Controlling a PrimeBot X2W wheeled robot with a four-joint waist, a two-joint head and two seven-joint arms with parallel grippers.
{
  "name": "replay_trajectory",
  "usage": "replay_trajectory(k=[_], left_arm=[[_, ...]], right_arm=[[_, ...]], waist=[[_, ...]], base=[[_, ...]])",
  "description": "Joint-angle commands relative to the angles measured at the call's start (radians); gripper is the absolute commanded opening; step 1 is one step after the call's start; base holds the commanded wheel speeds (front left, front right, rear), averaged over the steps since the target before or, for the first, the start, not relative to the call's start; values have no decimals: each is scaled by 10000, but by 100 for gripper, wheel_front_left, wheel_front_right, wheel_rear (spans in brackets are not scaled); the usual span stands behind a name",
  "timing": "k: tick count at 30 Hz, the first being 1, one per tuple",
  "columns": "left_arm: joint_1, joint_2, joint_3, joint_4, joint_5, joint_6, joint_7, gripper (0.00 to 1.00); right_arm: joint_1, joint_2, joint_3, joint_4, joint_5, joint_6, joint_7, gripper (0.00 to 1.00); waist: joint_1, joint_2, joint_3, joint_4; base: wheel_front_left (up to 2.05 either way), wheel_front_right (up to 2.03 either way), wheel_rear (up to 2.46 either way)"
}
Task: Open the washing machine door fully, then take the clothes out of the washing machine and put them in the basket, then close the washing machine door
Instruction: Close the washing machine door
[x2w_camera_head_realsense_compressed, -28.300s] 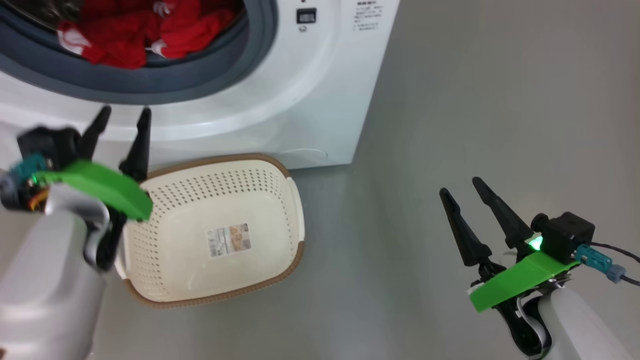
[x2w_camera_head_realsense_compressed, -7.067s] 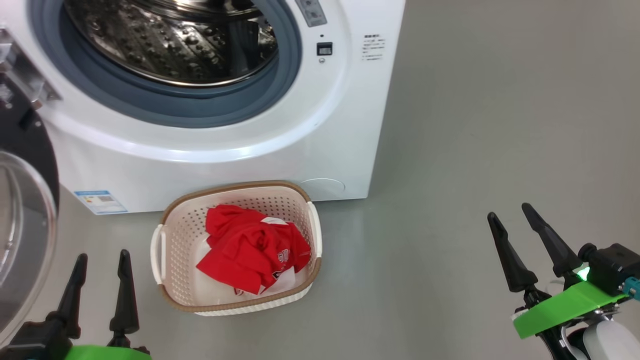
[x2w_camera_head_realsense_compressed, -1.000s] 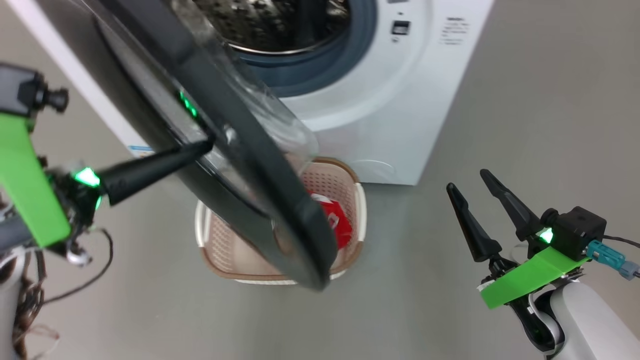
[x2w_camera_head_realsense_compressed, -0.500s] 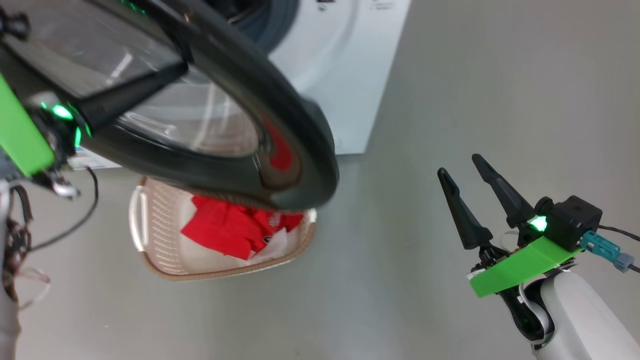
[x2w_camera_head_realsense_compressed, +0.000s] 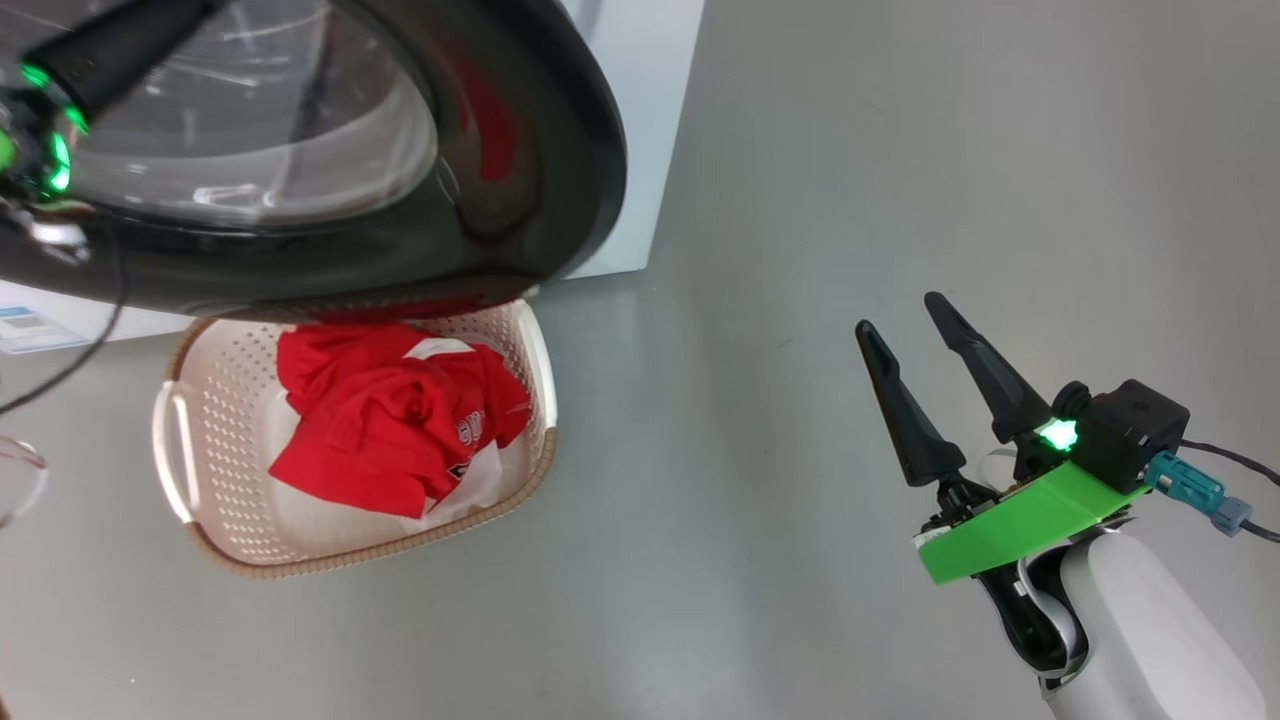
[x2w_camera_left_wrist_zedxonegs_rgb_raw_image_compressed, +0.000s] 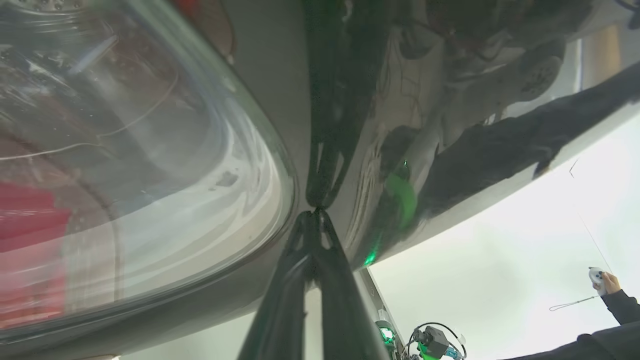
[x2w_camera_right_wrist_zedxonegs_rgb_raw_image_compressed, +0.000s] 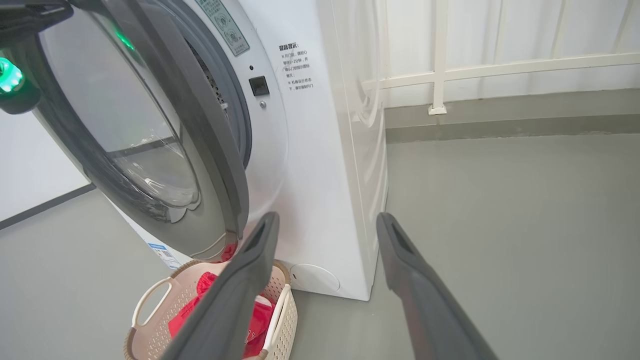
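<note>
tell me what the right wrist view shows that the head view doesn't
Right wrist view adds: the gap between the washing machine door and the washing machine front, its grey seal, a white railing behind. Head view adds: most of the basket and the lettering on the clothes. Shared: door, basket, clothes, right gripper with jaws open.

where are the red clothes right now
In the head view's lower left, the clothes lie inside the basket on the floor, just below the black rim of the washing machine door.
</note>
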Motion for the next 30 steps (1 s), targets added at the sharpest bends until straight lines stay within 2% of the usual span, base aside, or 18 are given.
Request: replay_trajectory(k=[1,7,17,18,21,22,23,24,30], left_arm=[[-462,627,349,-105,119,-104,-191,0],[-409,802,197,72,40,-104,-549,0],[763,901,72,-662,-414,-104,-1019,2],[916,919,61,-763,-414,-104,-1092,23],[1461,996,36,-1056,-394,-104,-1351,48],[1668,1026,24,-1155,-373,-104,-1454,74],[1886,1051,15,-1252,-341,-104,-1584,90],[2119,1046,9,-1346,-361,-104,-1704,100],[3366,1063,-39,-1647,-332,-104,-2391,100]], right_arm=[[-80,42,160,-268,-125,16,-46,100],[-30,58,94,-264,-154,16,-46,100],[46,-188,121,-160,-125,16,-46,100],[50,-214,129,-153,-117,16,-46,100],[93,-295,134,-120,-90,16,-46,100],[116,-327,134,-103,-74,16,-46,100],[142,-357,137,-88,-58,16,-46,100],[173,-381,132,-81,-48,16,-46,100],[327,-514,134,-49,0,16,-46,100]], waist=[[0,-1,52,-84],[0,-1,-10,-36],[0,-1,-382,503],[0,-1,-426,556],[0,-1,-574,729],[0,-1,-630,789],[0,-1,-684,847],[0,-1,-740,909],[0,-1,-963,1220]], base=[[0,0,0],[0,0,0],[0,0,0],[0,0,0],[0,0,0],[0,0,0],[0,0,0],[0,0,0],[0,0,0]])
